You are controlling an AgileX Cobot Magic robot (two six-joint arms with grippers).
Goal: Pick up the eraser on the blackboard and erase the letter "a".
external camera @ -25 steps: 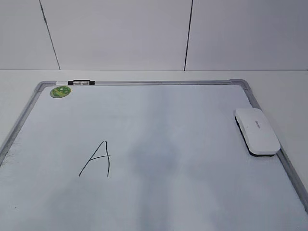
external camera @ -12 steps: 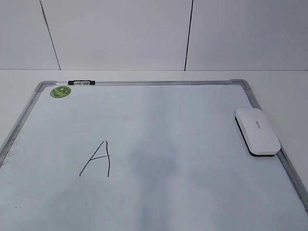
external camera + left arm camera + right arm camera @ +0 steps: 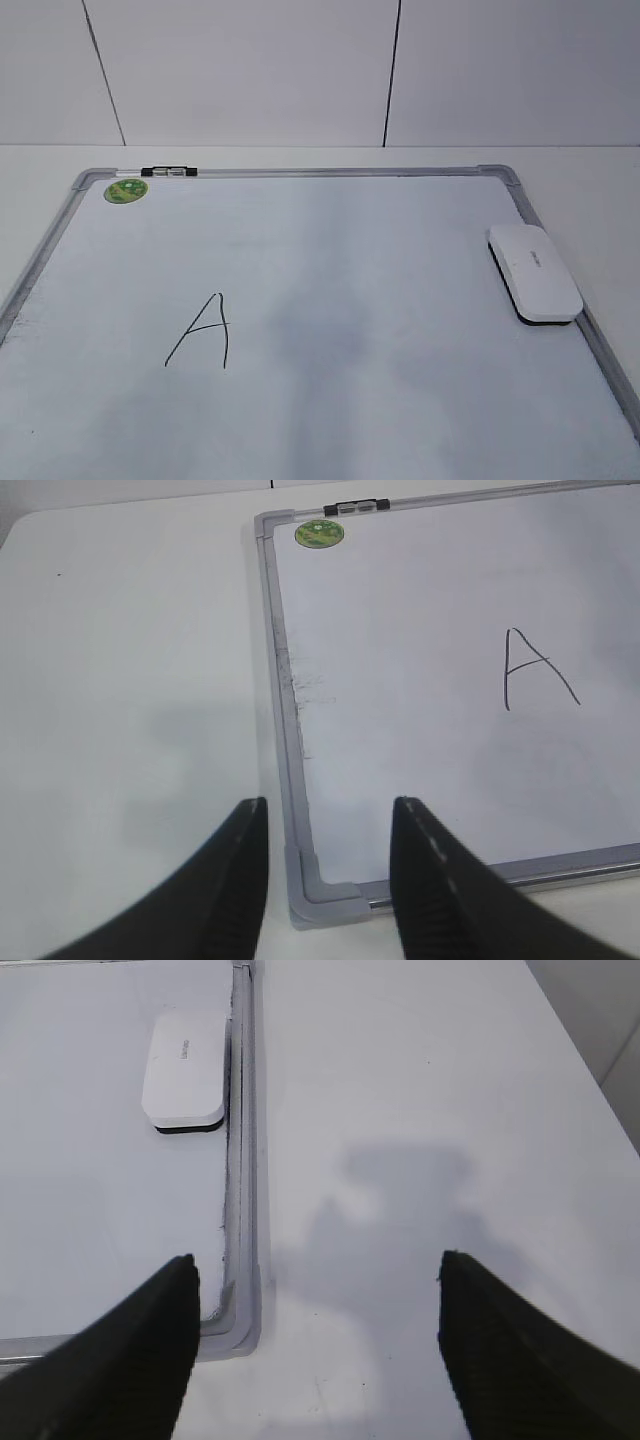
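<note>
The eraser (image 3: 535,272), a white oblong block with a dark underside, lies on the blackboard (image 3: 300,172) against its right frame; it also shows in the right wrist view (image 3: 185,1068). No small lowercase "a" shows in any view. A tall capital "A" (image 3: 200,332) is drawn left of the board's middle. My left gripper (image 3: 330,805) is open and empty above the board's near left corner (image 3: 325,895). My right gripper (image 3: 316,1258) is open and empty above the table beside the board's near right corner (image 3: 240,1320), well short of the eraser. Neither gripper shows in the exterior view.
A round green sticker (image 3: 126,190) sits in the board's far left corner. A small black-and-silver clip (image 3: 168,173) sits on the far frame. White table surrounds the board on the left (image 3: 130,680) and right (image 3: 420,1110). A panelled wall stands behind.
</note>
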